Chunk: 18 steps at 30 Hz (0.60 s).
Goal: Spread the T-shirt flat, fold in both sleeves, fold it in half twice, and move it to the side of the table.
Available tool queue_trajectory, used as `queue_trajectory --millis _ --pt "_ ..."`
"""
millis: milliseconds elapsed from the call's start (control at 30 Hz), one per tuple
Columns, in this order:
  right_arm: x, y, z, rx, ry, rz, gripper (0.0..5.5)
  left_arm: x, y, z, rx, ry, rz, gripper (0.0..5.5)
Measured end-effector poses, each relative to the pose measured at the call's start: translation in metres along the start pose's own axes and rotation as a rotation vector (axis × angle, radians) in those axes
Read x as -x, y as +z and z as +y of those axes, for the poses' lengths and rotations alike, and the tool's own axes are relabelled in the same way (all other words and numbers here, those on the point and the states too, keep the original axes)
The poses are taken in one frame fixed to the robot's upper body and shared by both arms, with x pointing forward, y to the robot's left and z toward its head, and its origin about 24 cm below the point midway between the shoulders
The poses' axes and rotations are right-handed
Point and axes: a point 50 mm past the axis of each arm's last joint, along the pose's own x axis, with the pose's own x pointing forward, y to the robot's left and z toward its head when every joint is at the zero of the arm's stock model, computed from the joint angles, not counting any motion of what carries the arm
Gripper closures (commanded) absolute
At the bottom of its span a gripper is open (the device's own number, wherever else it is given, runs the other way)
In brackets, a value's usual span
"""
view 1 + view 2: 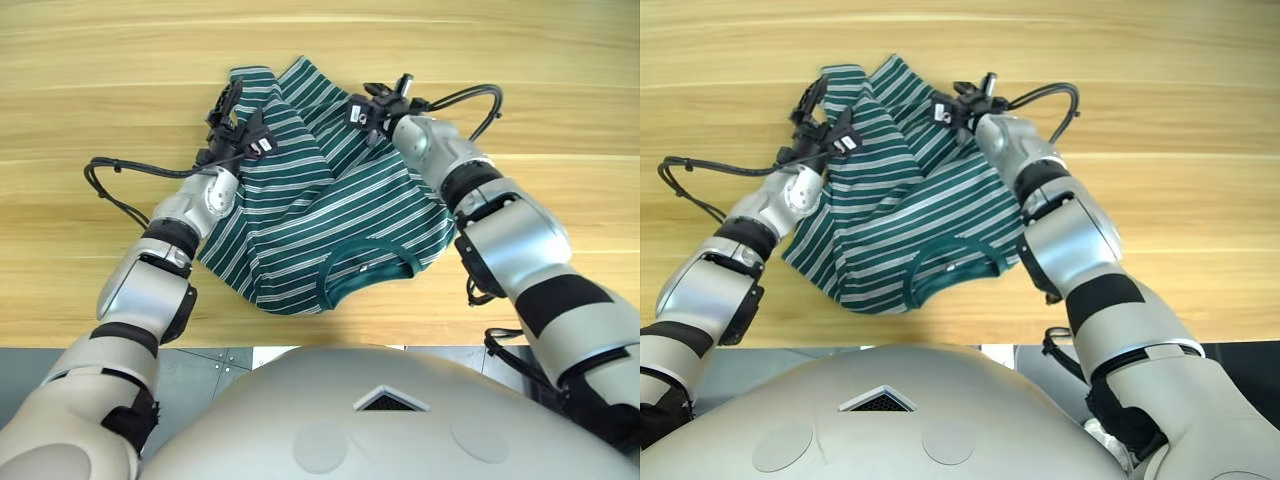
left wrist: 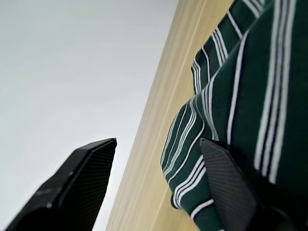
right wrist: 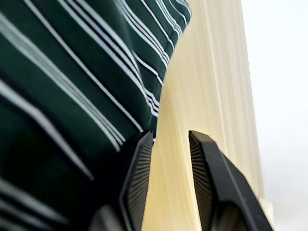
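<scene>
Your left tool (image 2: 159,144) sits at the far left corner of the T-shirt (image 1: 330,210), on the side away from the robot. It is spread wide. One finger (image 2: 72,192) stands clear of the cloth, out past the table (image 1: 100,60) edge as the wrist camera sees it. The other finger (image 2: 231,192) lies against the striped fabric. The hem of the shirt hangs in the gap just beside that second finger, and nothing is clamped.

The T-shirt itself lies crumpled in the middle of the table, green with pale stripes. Its collar (image 1: 370,265) faces the near edge and the body is bunched into loose folds toward the far side. It is not spread flat, and no sleeve lies out cleanly.

Your right tool (image 3: 171,137) is at the far right part of the shirt, near its top edge. Its fingers are parted only a little, and bare table shows through the narrow gap. One finger (image 3: 139,187) touches the edge of the cloth, while the other (image 3: 207,187) stands over bare wood. It holds nothing.
</scene>
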Motion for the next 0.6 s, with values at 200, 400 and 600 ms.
queue_trajectory --millis 200,400,600 --pt "0.006 -0.021 -0.008 0.024 -0.010 0.081 4.11 0.014 -0.026 0.010 -0.036 0.015 0.077 2.24" --pt "0.013 -0.042 -0.012 0.056 -0.029 0.149 4.11 0.032 -0.041 0.012 -0.010 0.052 0.122 2.24" --pt "0.021 -0.060 -0.014 0.002 -0.069 0.196 4.11 0.039 -0.050 0.013 0.004 0.054 0.146 2.24"
